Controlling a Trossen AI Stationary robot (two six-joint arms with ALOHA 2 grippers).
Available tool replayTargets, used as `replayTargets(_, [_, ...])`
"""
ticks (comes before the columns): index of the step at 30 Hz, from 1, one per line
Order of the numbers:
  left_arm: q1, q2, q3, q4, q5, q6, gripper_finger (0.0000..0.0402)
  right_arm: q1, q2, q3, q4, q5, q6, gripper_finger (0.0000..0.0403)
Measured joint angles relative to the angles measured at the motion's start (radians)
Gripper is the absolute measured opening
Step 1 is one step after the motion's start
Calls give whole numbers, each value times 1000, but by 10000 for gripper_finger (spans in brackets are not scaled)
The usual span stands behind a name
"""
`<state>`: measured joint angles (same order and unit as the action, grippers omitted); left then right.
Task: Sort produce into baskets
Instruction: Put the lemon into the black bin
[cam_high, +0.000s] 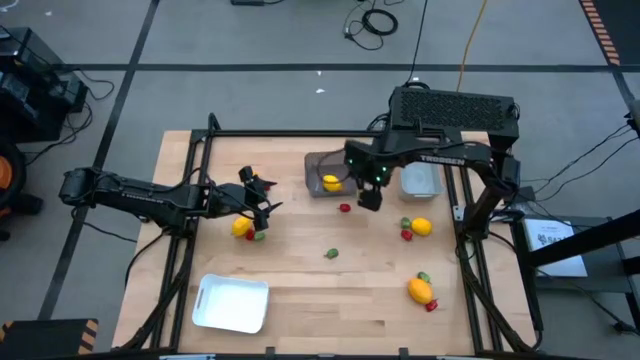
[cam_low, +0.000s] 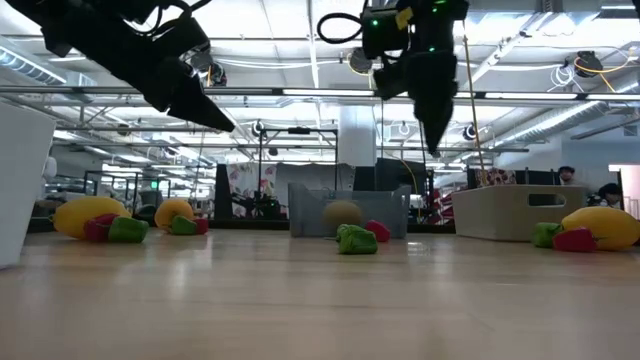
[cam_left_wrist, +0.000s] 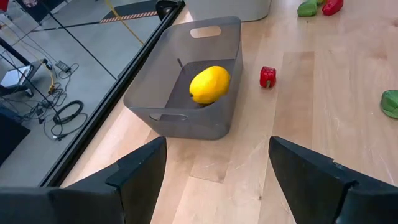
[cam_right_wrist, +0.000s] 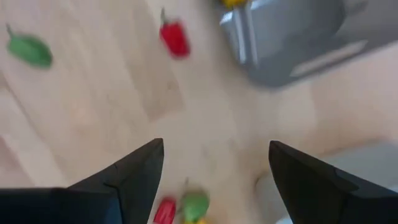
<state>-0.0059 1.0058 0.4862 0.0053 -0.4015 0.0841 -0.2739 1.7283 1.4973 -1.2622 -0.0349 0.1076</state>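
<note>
item: yellow fruit (cam_left_wrist: 209, 84), lay inside dark grey bin (cam_left_wrist: 155, 93); left wrist view showed the bin's interior plainly, low view only its wall. right gripper (cam_high: 369, 197) hung just beside the bin above a small red piece (cam_high: 345, 208), fingers spread, empty. left gripper (cam_high: 262, 197) likewise spread, empty, above a yellow and red cluster (cam_high: 245, 229).

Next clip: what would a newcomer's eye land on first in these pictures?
Probably the bright yellow round toy fruit lying alone inside the dark grey square plastic bin at the table's far edge, with the right gripper hanging open just beside that bin. Next, the scatter of small yellow, orange, red and green toy pieces across the wooden table, and the white shallow tray at the near left corner.
</note>
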Motion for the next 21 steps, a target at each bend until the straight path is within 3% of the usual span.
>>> replayTargets(5, [0, 0, 0, 10, 0, 0, 290, 65, -57, -99, -27, 2, 72, 281])
replayTargets(16, [0, 0, 0, 54, 1, 1, 290, 154, -435, -560, 79, 7, 375, 281])
replayTargets(21, [0, 0, 0, 94, 2, 1, 290, 153, -533, -705, 90, 8, 444, 281])
